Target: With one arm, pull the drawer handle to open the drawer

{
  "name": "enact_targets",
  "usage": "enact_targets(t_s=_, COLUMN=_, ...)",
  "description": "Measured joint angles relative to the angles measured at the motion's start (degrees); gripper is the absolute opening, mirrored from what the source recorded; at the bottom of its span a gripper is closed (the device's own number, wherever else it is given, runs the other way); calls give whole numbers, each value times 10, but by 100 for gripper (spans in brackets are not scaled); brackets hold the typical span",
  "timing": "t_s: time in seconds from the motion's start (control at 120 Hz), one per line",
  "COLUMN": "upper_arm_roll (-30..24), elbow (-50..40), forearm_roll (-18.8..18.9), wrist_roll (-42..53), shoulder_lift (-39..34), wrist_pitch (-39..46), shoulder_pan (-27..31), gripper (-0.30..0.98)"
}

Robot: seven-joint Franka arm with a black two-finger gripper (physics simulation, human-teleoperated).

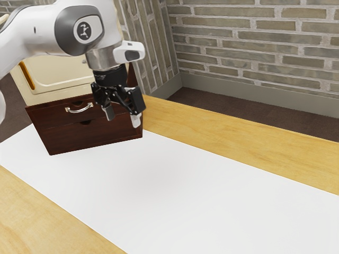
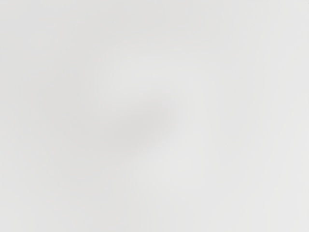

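Brick walls (image 1: 254,53) rose beyond the wooden desk (image 1: 212,132), where a white sheet (image 1: 175,185) was spread. At the exterior view's nine o'clock stood the dark reddish-brown cabinet (image 1: 95,139), its upper drawer (image 1: 50,115) looking shut. The open fingers (image 1: 136,120) hung empty, pointing down, at three o'clock from the slim, curved, silvery handle (image 1: 80,110) on that drawer's front.
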Motion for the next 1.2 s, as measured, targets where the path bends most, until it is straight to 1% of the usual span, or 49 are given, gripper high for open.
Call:
enact_targets(t_s=0.183, upper_arm_roll=0, elbow=0, forearm_roll=-4, wrist_roll=2, shoulder_lift=1, wrist_pitch=0, shoulder_pan=2, gripper=69)
enact_targets(t_s=0.242, upper_arm_roll=1, elbow=5, forearm_roll=-12, wrist_roll=3, shoulder_lift=1, wrist_pitch=-3, shoulder_pan=8, gripper=69)
enact_targets(t_s=0.275, upper_arm_roll=1, elbow=16, forearm_roll=-17, wrist_roll=3, shoulder_lift=-1, wrist_pitch=-7, shoulder_pan=14, gripper=69)
enact_targets(t_s=0.367, upper_arm_roll=2, elbow=85, forearm_roll=-26, wrist_roll=3, shoulder_lift=-10, wrist_pitch=-31, shoulder_pan=24, gripper=69)
enact_targets(t_s=0.5, upper_arm_roll=2, elbow=105, forearm_roll=-32, wrist_roll=3, shoulder_lift=-13, wrist_pitch=-57, shoulder_pan=25, gripper=69)
enact_targets(t_s=0.642, upper_arm_roll=1, elbow=98, forearm_roll=-31, wrist_roll=4, shoulder_lift=-7, wrist_pitch=-64, shoulder_pan=32, gripper=69)
enact_targets(t_s=0.85, upper_arm_roll=0, elbow=28, forearm_roll=-14, wrist_roll=18, shoulder_lift=-5, wrist_pitch=-39, shoulder_pan=41, gripper=69)
enact_targets(t_s=0.892, upper_arm_roll=-4, elbow=15, forearm_roll=-13, wrist_roll=29, shoulder_lift=-6, wrist_pitch=-32, shoulder_pan=59, gripper=68)
enact_targets(t_s=0.967, upper_arm_roll=-28, elbow=-6, forearm_roll=-10, wrist_roll=55, shoulder_lift=-6, wrist_pitch=-20, shoulder_pan=124, gripper=68)
enact_targets(t_s=1.033, upper_arm_roll=-49, elbow=-22, forearm_roll=-9, wrist_roll=91, shoulder_lift=-5, wrist_pitch=0, shoulder_pan=169, gripper=69)
enact_targets(t_s=1.117, upper_arm_roll=-79, elbow=-31, forearm_roll=-8, wrist_roll=152, shoulder_lift=-4, wrist_pitch=31, shoulder_pan=212, gripper=69)
enact_targets(t_s=1.2, upper_arm_roll=-96, elbow=-34, forearm_roll=-8, wrist_roll=228, shoulder_lift=0, wrist_pitch=63, shoulder_pan=232, gripper=69)
